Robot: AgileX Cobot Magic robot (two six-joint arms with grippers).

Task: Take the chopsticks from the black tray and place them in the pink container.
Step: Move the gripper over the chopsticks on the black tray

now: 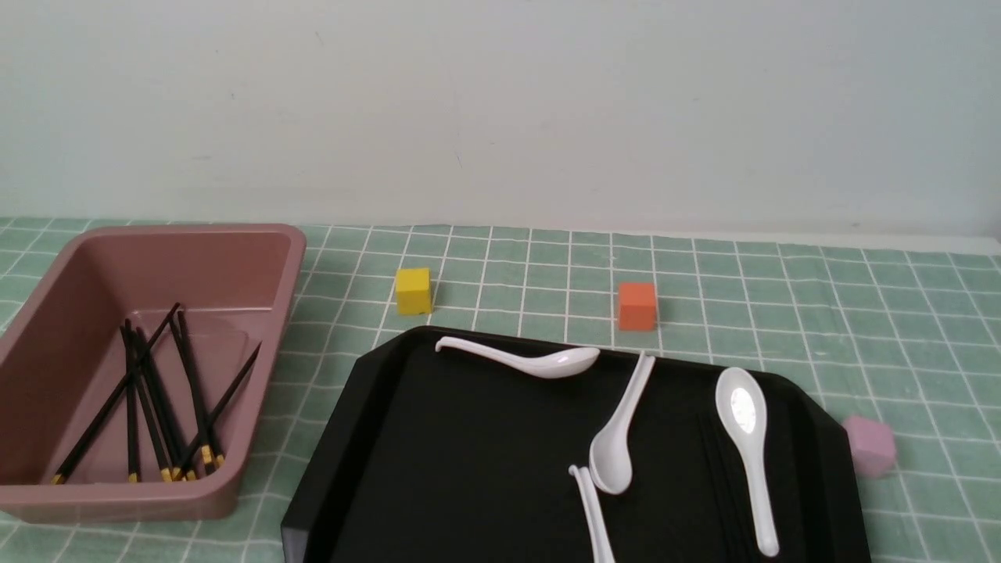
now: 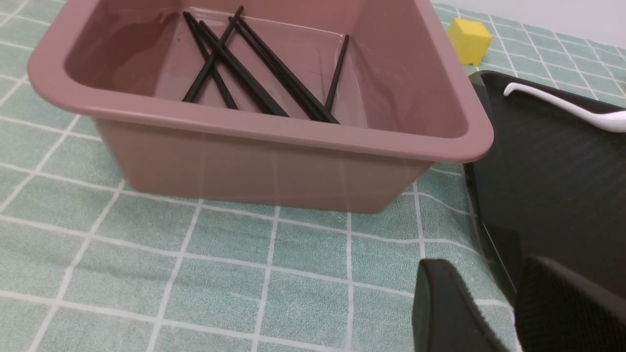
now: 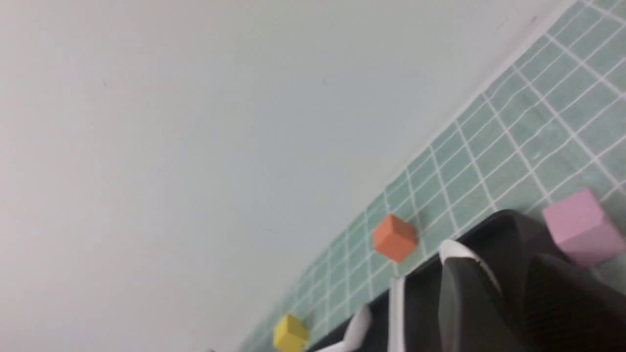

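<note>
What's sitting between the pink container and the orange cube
The yellow cube stands on the green checked cloth between the pink container and the orange cube, as the front view shows.

Front view: I note a yellow cube (image 1: 413, 291) at upper centre-left, an orange cube (image 1: 637, 306) right of centre, a pink cube (image 1: 870, 446) lower right. Four white spoons (image 1: 612, 453), centre to lower right.

Glossy pink plastic container (image 1: 266, 352), smooth black plastic tray (image 1: 469, 453), shiny white spoons (image 1: 755, 453), checked cloth (image 1: 923, 352).
</note>
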